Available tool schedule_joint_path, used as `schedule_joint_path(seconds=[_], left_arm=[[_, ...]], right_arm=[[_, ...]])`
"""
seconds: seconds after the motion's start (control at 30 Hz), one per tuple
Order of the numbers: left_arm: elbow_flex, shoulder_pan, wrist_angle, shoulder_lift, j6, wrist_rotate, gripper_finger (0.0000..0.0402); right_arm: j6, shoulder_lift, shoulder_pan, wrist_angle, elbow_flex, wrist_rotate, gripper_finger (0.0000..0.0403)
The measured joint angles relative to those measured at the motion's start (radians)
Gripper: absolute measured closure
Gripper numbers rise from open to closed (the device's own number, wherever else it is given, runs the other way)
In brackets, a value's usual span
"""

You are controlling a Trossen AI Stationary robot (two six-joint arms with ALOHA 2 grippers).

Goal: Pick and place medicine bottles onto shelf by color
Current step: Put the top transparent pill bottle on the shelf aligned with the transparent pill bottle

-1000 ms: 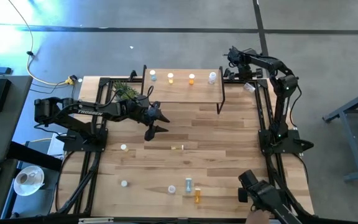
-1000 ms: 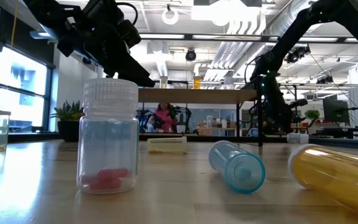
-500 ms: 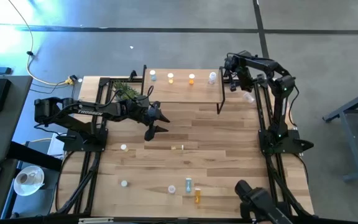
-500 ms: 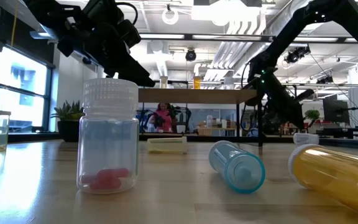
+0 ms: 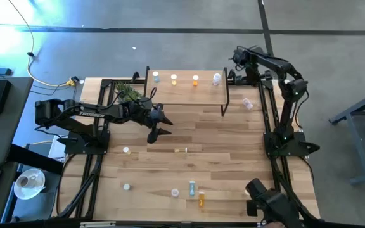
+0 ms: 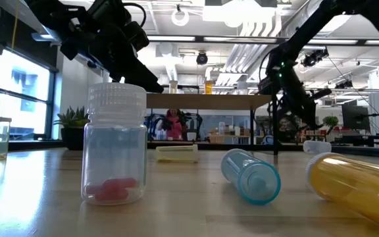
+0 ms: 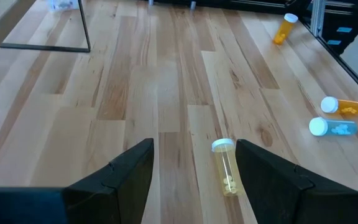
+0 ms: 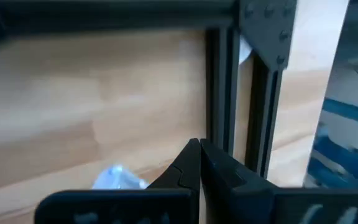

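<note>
The shelf [image 5: 185, 92] stands at the table's far side with several upright medicine bottles [image 5: 195, 80] in a row on its top. More bottles are scattered on the table: a yellow one [image 7: 227, 167] lies on its side, and a blue one [image 5: 192, 187] and an orange one [image 5: 201, 199] lie near the front edge. My left gripper [image 5: 160, 125] hovers open over mid-table, and the yellow bottle lies ahead of its fingers [image 7: 129, 174]. My right gripper [image 5: 255, 76] is shut and holds nothing, high by the shelf's right end. A pale bottle [image 5: 248, 103] lies loose on the table below it.
A small green plant [image 5: 127, 94] stands by the shelf's left end. Black frame rails [image 5: 268, 107] run along the table's right side next to my right gripper. A clear bottle with red pills [image 6: 115, 141] stands upright close to the low camera.
My right gripper has risen and drawn back toward the far edge, staying shut. The pale bottle beside the shelf's right legs has shifted along the table toward the near edge and now lies clear of the gripper.
</note>
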Motion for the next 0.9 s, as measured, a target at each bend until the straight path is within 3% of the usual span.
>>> schedule_joint_path(seconds=[0.43, 0.9], left_arm=[[0.000, 0.000, 0.001, 0.000, 0.000, 0.000, 0.0186], [0.000, 0.000, 0.002, 0.000, 0.000, 0.000, 0.0186]], right_arm=[[-0.117, -0.244, 0.010, 0.001, 0.020, -0.073, 0.0403], [-0.012, -0.359, 0.125, -0.061, -0.010, -0.092, 0.0403]])
